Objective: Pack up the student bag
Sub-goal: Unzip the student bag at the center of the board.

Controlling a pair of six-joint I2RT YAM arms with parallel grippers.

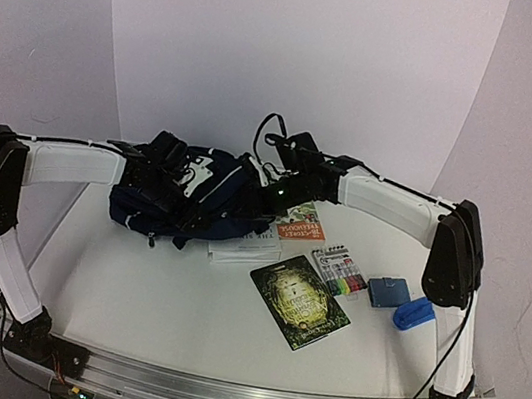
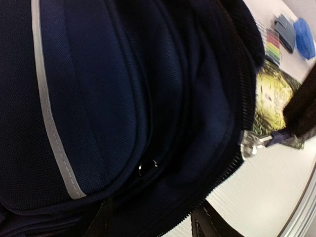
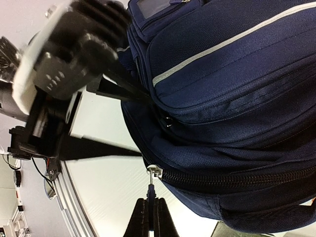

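Right gripper (image 3: 149, 210): jaws pinched shut on the small zipper pull (image 3: 154, 171) at the student bag's (image 3: 237, 98) lower zip line. It's a thin grip on the tab only.

Left gripper (image 3: 134, 92): fingers stand apart and are pressed up against the bag's side seam. Can't tell if any fabric is caught between them. It looks like nothing is held.

Risks:
- The tab is tiny, so a pull off the zip's line would likely slip it out of the pinch.
- The bag looks unanchored with the left jaws apart. A tug could drag the whole soft bag across the table (image 1: 158, 304) instead of running the slider.
- Loose fabric bunched along the teeth could jam the slider.
- The two wrists are very close together, so a sideways sweep risks them knocking.
- Dark straps hang near the left fingers and could snag.

The bag lies slumped at the far centre-left of the table, between both wrists. The green book (image 1: 300, 301), marker pack (image 1: 340, 272), small blue pouch (image 1: 388, 292) and orange booklet (image 1: 300, 227) lie outside it to the right, so packing is not done.

Pose: both arms rise from the near edge with elbows out wide. The white forearms fold inward and meet over the bag. The right wrist is low at the bag's right end, the left wrist on its left-hand top.
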